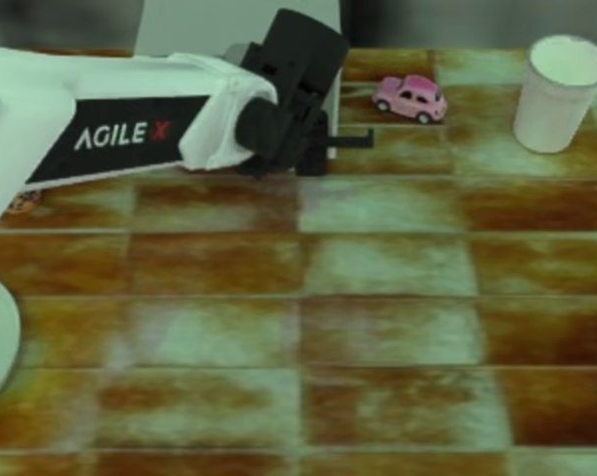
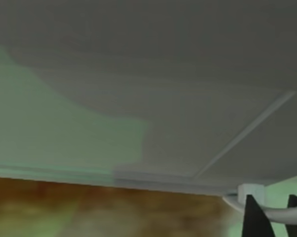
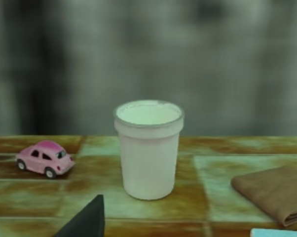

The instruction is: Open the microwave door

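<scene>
The left gripper (image 1: 323, 134) is at the far edge of the table (image 1: 378, 327), pressed up to the front of the microwave (image 1: 179, 30), of which the top view shows only a pale slab behind the arm. In the left wrist view the microwave door (image 2: 188, 98) fills nearly the whole picture, so it lies straight ahead of the jaws and very close. Two dark fingertips (image 2: 254, 217) stand on either side of a pale curved bar, the door handle (image 2: 286, 213), which runs across the gap between them. The jaws look partly open around that bar; I cannot tell whether they are pinching it yet.

The handle sits at the door's edge nearest the jaws, and the door's flat face spreads away from it. To my judgement the door will swing about the opposite edge, so the pull should go back toward the table's middle, in an arc.

The left arm is much the nearer. Of the right gripper (image 3: 84, 222) only one dark finger shows, facing a white cup (image 3: 148, 153), a pink toy car (image 3: 44, 158) and a folded brown cloth (image 3: 274, 192).
</scene>
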`<action>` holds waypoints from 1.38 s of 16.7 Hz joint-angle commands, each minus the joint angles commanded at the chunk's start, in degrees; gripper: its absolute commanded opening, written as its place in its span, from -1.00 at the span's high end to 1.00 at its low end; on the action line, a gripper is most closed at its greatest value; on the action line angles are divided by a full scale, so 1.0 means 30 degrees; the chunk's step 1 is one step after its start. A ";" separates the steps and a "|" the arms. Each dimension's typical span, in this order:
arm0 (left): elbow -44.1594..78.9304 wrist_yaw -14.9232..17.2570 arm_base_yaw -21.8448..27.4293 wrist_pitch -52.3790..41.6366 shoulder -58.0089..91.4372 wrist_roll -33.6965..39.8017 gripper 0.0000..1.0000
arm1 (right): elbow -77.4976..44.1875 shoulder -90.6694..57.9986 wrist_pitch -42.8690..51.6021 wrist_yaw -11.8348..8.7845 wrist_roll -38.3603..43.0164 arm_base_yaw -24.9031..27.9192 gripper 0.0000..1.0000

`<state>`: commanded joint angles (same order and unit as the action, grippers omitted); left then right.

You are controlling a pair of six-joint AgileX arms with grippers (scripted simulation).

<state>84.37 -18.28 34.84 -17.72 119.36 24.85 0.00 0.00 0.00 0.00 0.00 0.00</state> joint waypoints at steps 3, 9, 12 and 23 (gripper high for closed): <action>0.0000 0.0000 0.0000 0.0000 0.0000 0.0000 1.00 | 0.0000 0.0000 0.0000 0.0000 0.0000 0.0000 -1.00; 0.0000 0.0000 0.0000 0.0000 0.0000 0.0000 1.00 | 0.0000 0.0000 0.0000 0.0000 0.0000 0.0000 -1.00; -0.0050 0.0162 0.0160 0.0026 0.0067 0.0044 1.00 | 0.0000 0.0000 0.0000 0.0000 0.0000 0.0000 -1.00; -0.0944 0.0558 -0.0117 0.0585 -0.0589 -0.0770 1.00 | 0.0000 0.0000 0.0000 0.0000 0.0000 0.0000 -1.00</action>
<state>81.54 -16.61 34.49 -15.97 117.59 22.54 0.00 0.00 0.00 0.00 0.00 0.00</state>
